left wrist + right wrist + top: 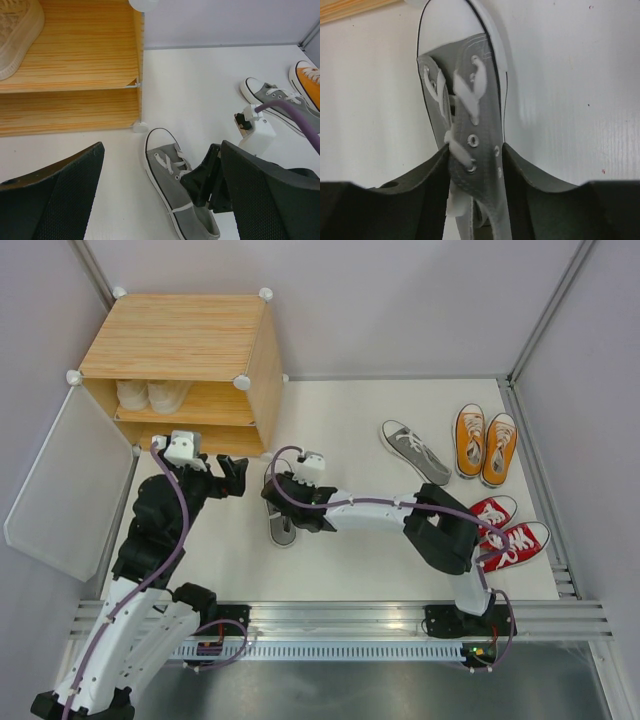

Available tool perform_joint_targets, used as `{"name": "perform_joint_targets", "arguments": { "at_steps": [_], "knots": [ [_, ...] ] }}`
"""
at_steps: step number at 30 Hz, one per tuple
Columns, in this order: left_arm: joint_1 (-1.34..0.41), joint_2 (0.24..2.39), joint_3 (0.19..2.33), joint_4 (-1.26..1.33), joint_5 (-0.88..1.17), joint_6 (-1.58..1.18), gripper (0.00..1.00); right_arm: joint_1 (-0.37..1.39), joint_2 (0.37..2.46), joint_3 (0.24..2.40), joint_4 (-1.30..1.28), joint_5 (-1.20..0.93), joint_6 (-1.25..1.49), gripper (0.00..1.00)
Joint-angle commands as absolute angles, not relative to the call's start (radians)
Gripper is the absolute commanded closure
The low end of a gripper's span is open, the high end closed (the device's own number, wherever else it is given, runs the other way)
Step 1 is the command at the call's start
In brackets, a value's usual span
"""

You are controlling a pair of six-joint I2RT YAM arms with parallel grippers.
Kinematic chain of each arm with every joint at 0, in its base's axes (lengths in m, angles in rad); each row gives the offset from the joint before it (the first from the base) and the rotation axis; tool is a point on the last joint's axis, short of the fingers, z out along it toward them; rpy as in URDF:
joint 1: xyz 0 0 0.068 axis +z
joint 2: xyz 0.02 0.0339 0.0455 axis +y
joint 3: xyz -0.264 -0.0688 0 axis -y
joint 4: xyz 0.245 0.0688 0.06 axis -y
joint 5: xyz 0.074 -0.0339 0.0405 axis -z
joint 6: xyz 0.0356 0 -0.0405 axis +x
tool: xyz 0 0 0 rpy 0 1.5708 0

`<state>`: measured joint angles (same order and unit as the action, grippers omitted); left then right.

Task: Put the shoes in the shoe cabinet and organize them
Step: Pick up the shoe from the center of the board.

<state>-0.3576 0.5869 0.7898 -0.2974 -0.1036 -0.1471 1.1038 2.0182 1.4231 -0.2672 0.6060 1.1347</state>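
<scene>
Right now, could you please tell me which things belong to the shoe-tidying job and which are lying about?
Job: light-wood cube cabinet; cream shoes on its shelf; grey canvas sneaker in the right gripper; other grey sneaker; orange pair; red pair.
Idle: white tabletop; aluminium rail, near edge.

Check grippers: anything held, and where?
Right gripper grips the grey sneaker across its laced upper, mid-shoe, fingers on both sides. Left gripper is open, holding nothing.
</scene>
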Motion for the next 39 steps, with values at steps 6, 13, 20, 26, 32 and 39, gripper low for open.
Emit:
{"name": "perform_joint_targets", "arguments": {
  "at_steps": [6, 13, 20, 26, 32, 39],
  "knots": [
    [-0.359, 0.597, 0.787, -0.279, -0.143, -0.166, 0.00, 1.065, 1.875, 1.390, -0.186, 0.571, 1.132, 0.25],
    [-0.357, 0.679, 0.827, -0.331, -0.110, -0.201, 0.00, 1.028, 1.651, 1.240, -0.135, 0.517, 1.049, 0.18],
    [-0.359, 0.741, 0.833, -0.353, -0.054, -0.375, 0.00, 0.947, 1.410, 0.984, -0.150, 0.505, 0.965, 0.18],
    [-0.360, 0.791, 0.809, -0.434, -0.005, -0.616, 0.00, 0.850, 1.181, 0.740, -0.147, 0.480, 0.934, 0.18],
    [-0.459, 0.844, 0.719, -0.445, -0.169, -0.707, 0.00, 0.796, 1.039, 0.641, -0.158, 0.457, 0.885, 0.18],
    [-0.659, 0.977, 0.676, -0.426, -0.322, -0.842, 0.00, 0.762, 0.968, 0.595, -0.167, 0.443, 0.815, 0.18]
  ]
}}
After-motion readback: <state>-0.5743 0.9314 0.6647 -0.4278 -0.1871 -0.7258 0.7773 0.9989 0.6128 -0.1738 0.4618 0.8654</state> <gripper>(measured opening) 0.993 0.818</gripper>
